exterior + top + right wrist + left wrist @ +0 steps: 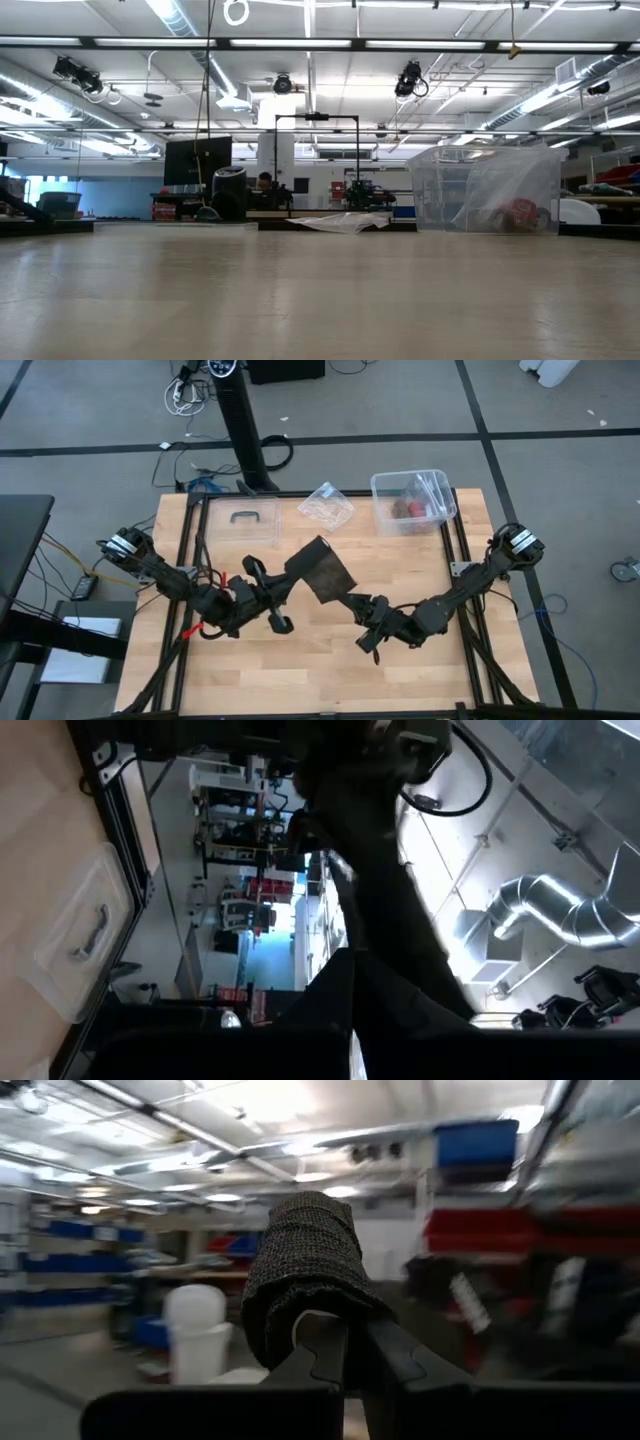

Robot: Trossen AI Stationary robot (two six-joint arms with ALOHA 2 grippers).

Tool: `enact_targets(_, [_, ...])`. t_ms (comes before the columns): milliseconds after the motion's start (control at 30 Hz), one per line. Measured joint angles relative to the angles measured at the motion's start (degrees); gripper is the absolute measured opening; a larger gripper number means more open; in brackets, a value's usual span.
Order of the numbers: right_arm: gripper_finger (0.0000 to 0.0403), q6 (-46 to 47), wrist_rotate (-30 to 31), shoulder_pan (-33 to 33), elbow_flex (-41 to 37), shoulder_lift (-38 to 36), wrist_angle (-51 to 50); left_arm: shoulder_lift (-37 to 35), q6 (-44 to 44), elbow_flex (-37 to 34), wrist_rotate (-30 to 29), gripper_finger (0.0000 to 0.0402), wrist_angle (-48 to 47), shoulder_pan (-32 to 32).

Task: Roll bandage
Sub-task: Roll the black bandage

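Bandage (322,567) stretched above the desk (320,670) at centre frame, each end pinched in closed fingers: left gripper (283,582) holds the upper-left end, right gripper (362,606) the lower-right. Clear box (412,501) and plastic wrapper (327,506) sit along the top edge.

Matt, coarse-woven black cloth bandage (322,568) above a pale, smooth wood table (330,680) — beside it, a glossy clear plastic box (412,502) and crinkled wrapper (327,505).

Bright overhead strip lighting, blurred wrist backgrounds, soft shadows
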Motion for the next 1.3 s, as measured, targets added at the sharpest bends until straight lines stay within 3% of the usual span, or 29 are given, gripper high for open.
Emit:
enact_targets(167, [0.0005,-0.01,0.0,0.73,0.0,0.0,0.02,0.0,3.1,0.0,-6.68,0.0018,-5.7,0.09])
enact_targets(633, [0.0001,-0.54,-0.7,-0.03,0.0,0.0,2.52,0.02,-4.36,0.02,-10.0,0.0018,-25.89,0.11])
enact_targets(900, [0.0002,0.45,-2.66,-2.59,0.0,0.0,2.6,0.02,-15.46,0.04,-2.94,0.0018,-34.63,0.5])
enact_targets(1300, [0.0002,3.47,-3.52,-4.25,0.0,0.0,2.5,0.02,-23.04,0.04,3.06,0.0018,-41.66,1.07])
